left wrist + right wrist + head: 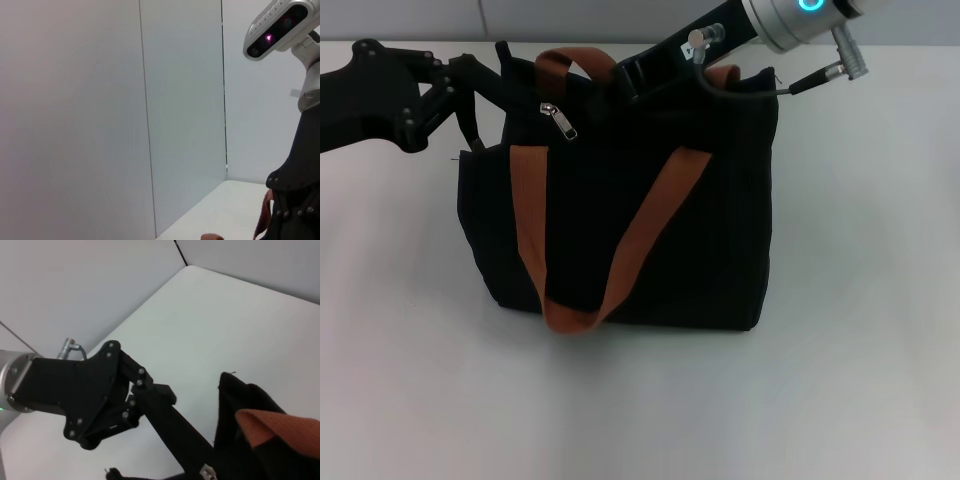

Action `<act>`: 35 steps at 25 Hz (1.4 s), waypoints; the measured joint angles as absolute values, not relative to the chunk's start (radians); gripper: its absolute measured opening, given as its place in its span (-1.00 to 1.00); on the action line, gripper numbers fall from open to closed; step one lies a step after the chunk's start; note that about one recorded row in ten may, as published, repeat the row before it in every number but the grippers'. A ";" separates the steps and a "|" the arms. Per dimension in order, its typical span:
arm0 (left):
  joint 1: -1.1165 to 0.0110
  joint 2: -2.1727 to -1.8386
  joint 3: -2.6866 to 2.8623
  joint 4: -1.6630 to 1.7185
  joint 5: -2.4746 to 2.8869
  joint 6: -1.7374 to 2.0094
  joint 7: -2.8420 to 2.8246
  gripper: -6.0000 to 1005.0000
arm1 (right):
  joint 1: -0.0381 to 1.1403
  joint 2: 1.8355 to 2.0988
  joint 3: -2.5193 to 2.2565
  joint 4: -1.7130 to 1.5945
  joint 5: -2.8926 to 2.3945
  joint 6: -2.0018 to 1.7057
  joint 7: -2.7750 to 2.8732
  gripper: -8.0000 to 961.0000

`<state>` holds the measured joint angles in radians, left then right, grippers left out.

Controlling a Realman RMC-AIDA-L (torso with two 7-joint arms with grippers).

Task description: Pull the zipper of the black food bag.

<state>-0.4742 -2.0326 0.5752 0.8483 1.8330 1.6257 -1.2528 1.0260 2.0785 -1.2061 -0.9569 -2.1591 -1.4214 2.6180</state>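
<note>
The black food bag [620, 210] stands upright on the white table, one orange-brown strap [650, 230] hanging over the front, the other rising at the back. The silver zipper pull [558, 121] lies on the top zip line near the bag's left end. My left gripper [488, 100] reaches in from the left and straddles the bag's top left end, shut on the fabric there; it also shows in the right wrist view [195, 465]. My right gripper [638, 78] comes down from the upper right to the bag's top edge beside the back strap, just right of the zipper pull. It also shows in the left wrist view [295, 200].
The white table [860, 300] lies around the bag on all sides. A pale wall [100, 100] stands behind the table. The right arm's silver forearm [790, 20] and its cable [820, 75] hang over the bag's back right corner.
</note>
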 joint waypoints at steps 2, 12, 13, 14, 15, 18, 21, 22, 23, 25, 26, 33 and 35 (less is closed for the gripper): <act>-0.476 -2.033 0.575 0.848 1.833 1.626 -1.253 -0.95 | 1.031 2.078 -1.205 -0.945 -2.148 -1.420 2.618 -0.89; -0.478 -2.036 0.575 0.848 1.830 1.626 -1.251 -0.95 | 1.039 2.080 -1.194 -0.900 -2.107 -1.412 2.616 -0.74; -0.479 -2.036 0.575 0.848 1.828 1.627 -1.251 -0.95 | 1.041 2.080 -1.194 -0.889 -2.107 -1.407 2.614 -0.69; -0.479 -2.035 0.575 0.848 1.827 1.628 -1.250 -0.95 | 1.044 2.080 -1.194 -0.879 -2.106 -1.401 2.612 -0.63; -0.479 -2.035 0.575 0.848 1.825 1.630 -1.249 -0.95 | 1.046 2.080 -1.194 -0.870 -2.106 -1.397 2.610 -0.57; -0.479 -2.035 0.575 0.848 1.824 1.633 -1.249 -0.94 | 1.060 2.081 -1.195 -0.837 -2.098 -1.386 2.604 -0.49; -0.479 -2.035 0.575 0.848 1.822 1.633 -1.249 -0.95 | 1.072 2.082 -1.203 -0.813 -2.073 -1.382 2.602 -0.47; -0.480 -2.036 0.575 0.848 1.822 1.633 -1.249 -0.95 | 1.074 2.083 -1.204 -0.809 -2.068 -1.381 2.602 -0.47; -0.481 -2.037 0.575 0.848 1.822 1.634 -1.249 -0.95 | 1.076 2.084 -1.205 -0.807 -2.066 -1.381 2.602 -0.47; -0.482 -2.038 0.575 0.848 1.822 1.634 -1.249 -0.95 | 1.079 2.085 -1.206 -0.806 -2.062 -1.378 2.602 -0.48; -0.482 -2.038 0.575 0.848 1.821 1.634 -1.249 -0.95 | 1.079 2.085 -1.206 -0.805 -2.059 -1.377 2.602 -0.48; -0.481 -2.039 0.575 0.849 1.820 1.635 -1.249 -0.95 | 1.078 2.086 -1.207 -0.798 -2.054 -1.365 2.602 -0.50; -0.481 -2.038 0.575 0.849 1.819 1.635 -1.249 -0.95 | 1.077 2.084 -1.204 -0.799 -2.057 -1.365 2.602 -0.51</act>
